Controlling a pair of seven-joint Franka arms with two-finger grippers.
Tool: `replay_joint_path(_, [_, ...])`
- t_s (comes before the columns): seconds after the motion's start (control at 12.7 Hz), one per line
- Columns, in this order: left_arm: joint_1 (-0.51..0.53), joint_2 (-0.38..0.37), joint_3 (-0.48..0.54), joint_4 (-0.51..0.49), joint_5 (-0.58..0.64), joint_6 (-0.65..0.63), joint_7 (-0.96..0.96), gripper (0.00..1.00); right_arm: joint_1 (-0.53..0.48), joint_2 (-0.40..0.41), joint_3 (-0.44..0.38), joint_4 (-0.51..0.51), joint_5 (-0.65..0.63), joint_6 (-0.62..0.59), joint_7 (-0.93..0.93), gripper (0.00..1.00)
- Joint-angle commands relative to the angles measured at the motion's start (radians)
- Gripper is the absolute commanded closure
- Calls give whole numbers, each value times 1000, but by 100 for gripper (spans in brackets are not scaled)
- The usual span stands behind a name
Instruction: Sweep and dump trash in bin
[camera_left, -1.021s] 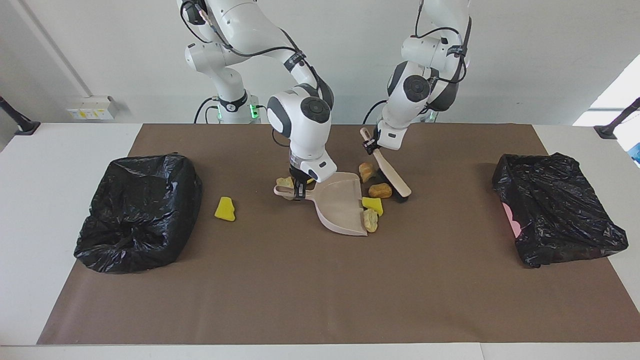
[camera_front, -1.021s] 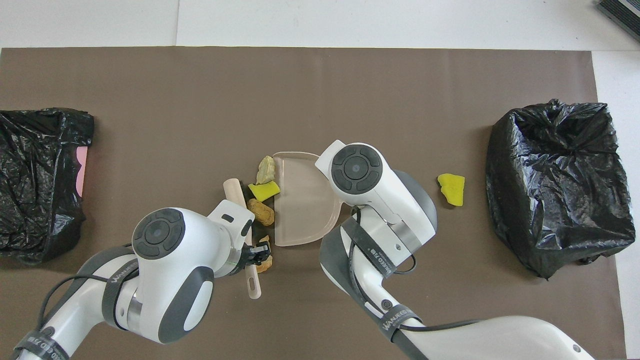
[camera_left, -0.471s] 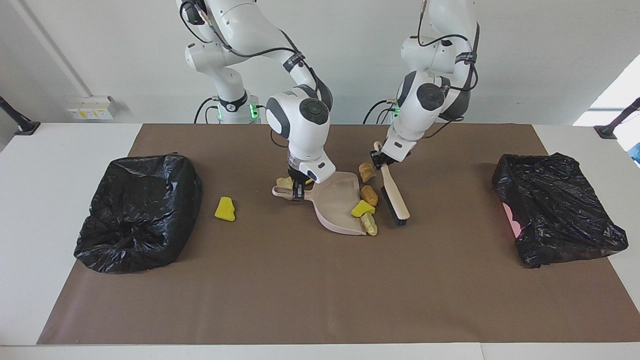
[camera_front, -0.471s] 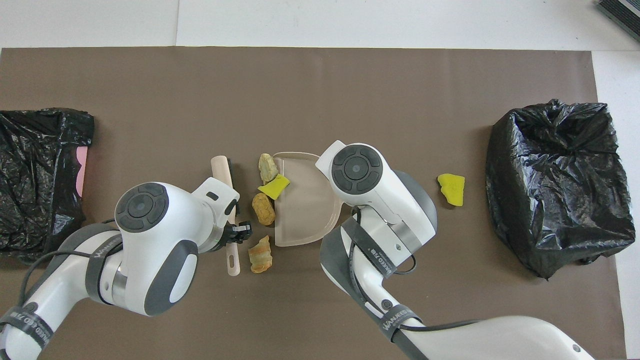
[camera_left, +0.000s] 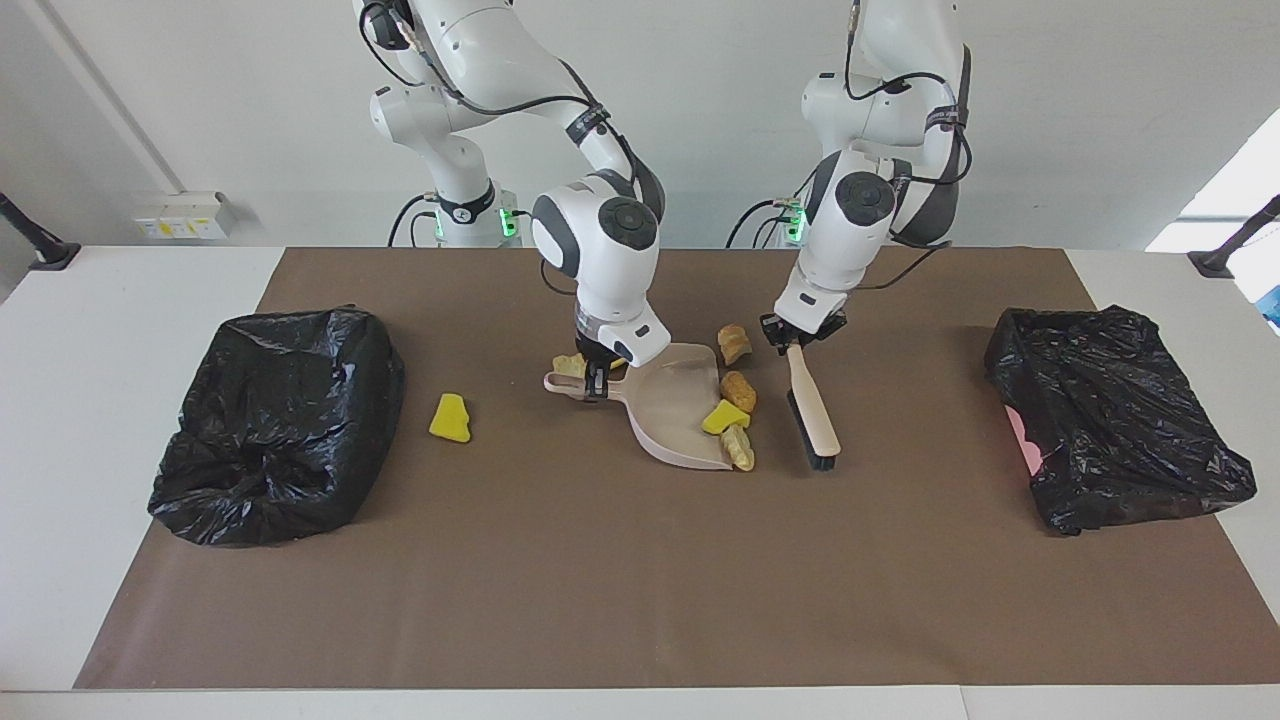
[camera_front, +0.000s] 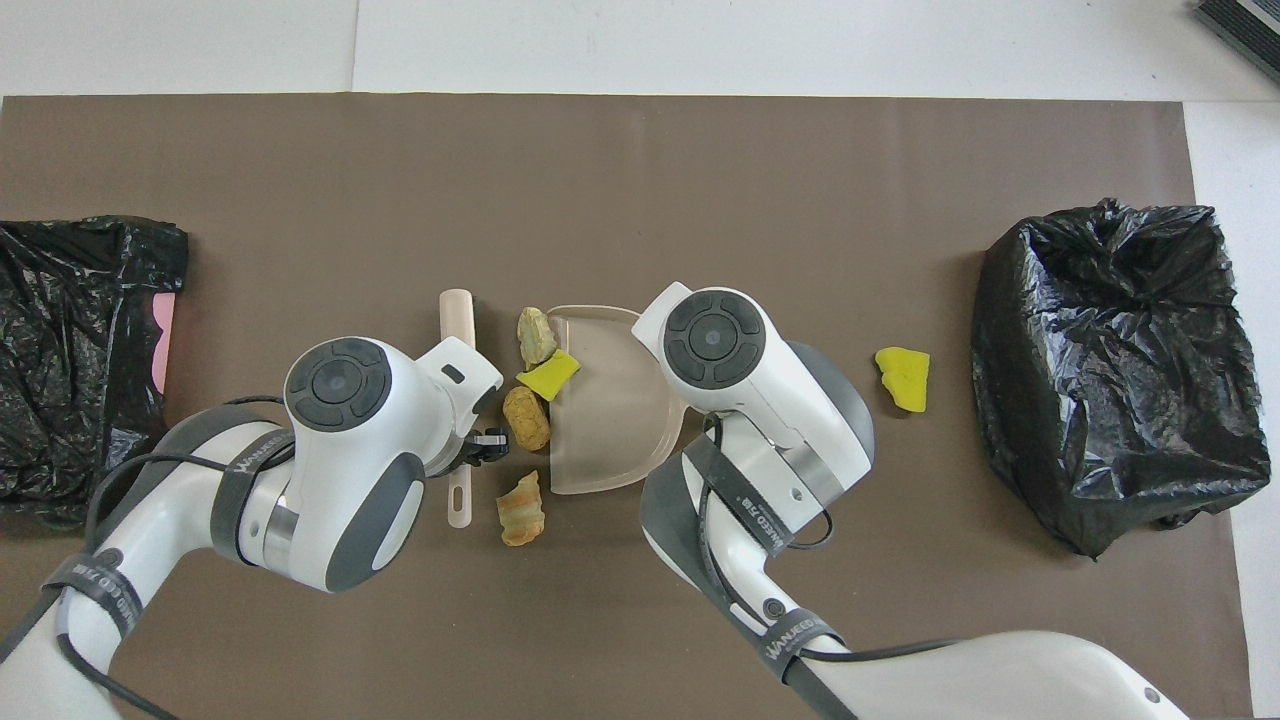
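Moments after its stroke, the left end effector (camera_left: 797, 340), clamped on the brush (camera_left: 813, 410), had drawn back from four trash (camera_left: 726, 415) chunks at the dustpan (camera_left: 675, 405) lip, gripped by the right end effector (camera_left: 597, 385); nothing yet binned.

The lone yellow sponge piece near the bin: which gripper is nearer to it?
Right. The right gripper holds the dustpan handle beside the piece; the left gripper holds the brush past the dustpan.

A brown mat (camera_left: 600, 580) covers the white counter (camera_left: 120, 290). A wall socket (camera_left: 185, 215) sits near the right arm's end. A dark object (camera_front: 1240, 25) lies on the counter's corner.
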Motion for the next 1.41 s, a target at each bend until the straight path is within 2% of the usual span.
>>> replay_joint_path(0.0, [-78,-6,4,9,-68,4,5,100,-6,-13,7,-23,-28,5,-67,100])
replay_joint_path(0.24, [-156,-13,4,9,-150,4,-2,100,-9,-19,7,-44,-28,19,-67,100])
replay_joint_path(0.47, [-179,-15,6,28,-179,-22,-40,100,-10,-19,7,-43,-28,19,-65,100])
replay_joint_path(0.86, [-93,-134,16,23,-179,-312,-410,100,-13,-18,7,-37,-28,19,-130,100])
replay_joint_path(1.1, [-98,-193,15,-49,-179,-377,-641,100,-18,-19,7,-38,-28,19,-202,100])
replay_joint_path(1.18, [-112,-231,10,-104,-179,-366,-725,100,-12,-24,7,-41,-30,19,-206,100])
replay_joint_path(1.34, [-197,-289,7,-194,-182,-291,-752,100,-9,-27,7,-44,-34,24,-252,100])
